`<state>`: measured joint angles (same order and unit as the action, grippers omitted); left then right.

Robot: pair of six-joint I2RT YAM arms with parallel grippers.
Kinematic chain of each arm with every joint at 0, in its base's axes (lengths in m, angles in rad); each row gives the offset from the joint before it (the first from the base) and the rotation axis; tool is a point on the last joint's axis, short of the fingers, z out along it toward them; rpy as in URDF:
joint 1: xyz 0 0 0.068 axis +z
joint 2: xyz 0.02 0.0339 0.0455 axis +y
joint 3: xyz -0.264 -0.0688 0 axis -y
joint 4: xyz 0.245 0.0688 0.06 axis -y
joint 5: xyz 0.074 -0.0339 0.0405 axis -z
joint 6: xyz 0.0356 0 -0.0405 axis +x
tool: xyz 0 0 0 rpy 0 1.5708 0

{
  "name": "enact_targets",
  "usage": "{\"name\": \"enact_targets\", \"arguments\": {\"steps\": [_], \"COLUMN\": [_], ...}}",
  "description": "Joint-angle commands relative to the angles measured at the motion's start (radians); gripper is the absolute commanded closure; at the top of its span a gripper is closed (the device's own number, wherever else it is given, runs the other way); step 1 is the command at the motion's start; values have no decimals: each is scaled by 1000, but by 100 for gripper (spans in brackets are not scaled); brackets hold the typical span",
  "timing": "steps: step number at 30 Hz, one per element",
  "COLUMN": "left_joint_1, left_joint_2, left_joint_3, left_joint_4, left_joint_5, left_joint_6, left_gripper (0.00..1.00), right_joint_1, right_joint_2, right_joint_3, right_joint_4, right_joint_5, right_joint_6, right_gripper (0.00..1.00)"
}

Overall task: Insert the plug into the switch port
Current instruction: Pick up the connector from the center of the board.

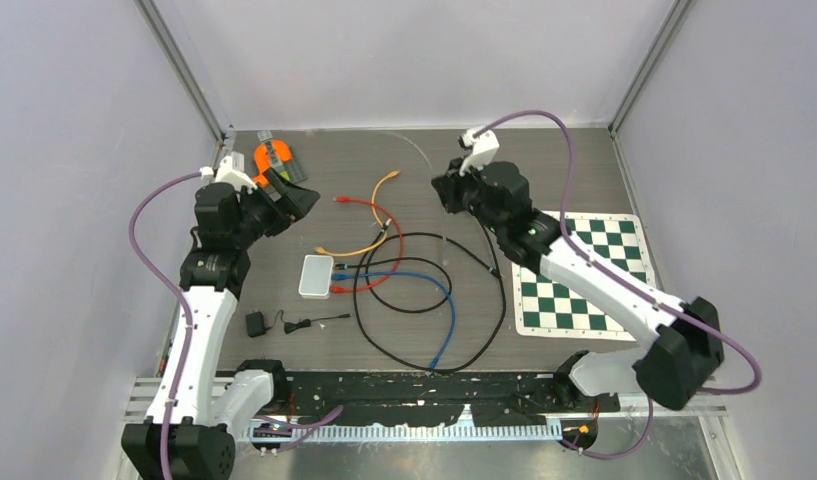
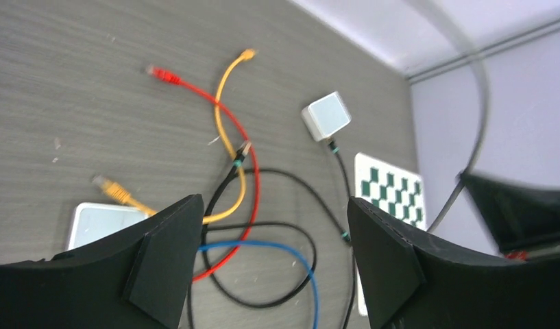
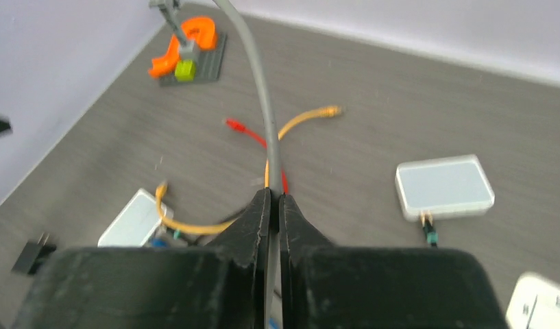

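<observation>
The white switch (image 1: 316, 276) lies left of centre, with blue and black cables at its right side. It also shows in the wrist views as the switch (image 2: 99, 223) and the switch (image 3: 129, 219). My right gripper (image 3: 275, 195) is shut on a thin grey cable (image 3: 263, 116) that rises out of frame, so its plug is out of view. From above, that right gripper (image 1: 446, 190) hangs behind the cable tangle. My left gripper (image 2: 273, 205) is open and holds nothing. It hovers as the left gripper (image 1: 302, 200) behind the switch. An orange plug (image 2: 102, 181) rests by the switch's corner.
Red (image 1: 341, 200), orange (image 1: 394, 175) and black (image 1: 384, 235) plugs lie loose among looped cables. A second white box (image 3: 444, 186) with a black lead sits under my right arm. An orange toy (image 1: 274, 160), a black adapter (image 1: 254, 323) and a checkered mat (image 1: 584, 275) are nearby.
</observation>
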<state>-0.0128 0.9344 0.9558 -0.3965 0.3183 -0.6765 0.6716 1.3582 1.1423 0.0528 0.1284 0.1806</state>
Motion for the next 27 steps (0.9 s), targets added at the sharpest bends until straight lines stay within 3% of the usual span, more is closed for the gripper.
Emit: {"name": "enact_targets", "arguments": {"steps": [1,6,15,27], "left_joint_1": [8,5,-61,-211], "left_joint_2": [-10,74,113,297], "left_joint_3": [-70,-118,-184,-182], "left_joint_4": [339,546,567,739], "left_joint_5": [30,133,71,20], "left_joint_6": [-160,-201,-185,-269], "left_gripper": [20,20,14,16], "right_joint_1": [-9,-14,-14,-14], "right_joint_2": [-156,-286,-427,-542], "right_joint_3": [-155,-299,-525,-654], "right_joint_4": [-93,-18,150,260], "right_joint_5": [-46,-146,-153,-178], "right_joint_6": [151,304,516,639], "right_gripper": [95,95,95,95]}}
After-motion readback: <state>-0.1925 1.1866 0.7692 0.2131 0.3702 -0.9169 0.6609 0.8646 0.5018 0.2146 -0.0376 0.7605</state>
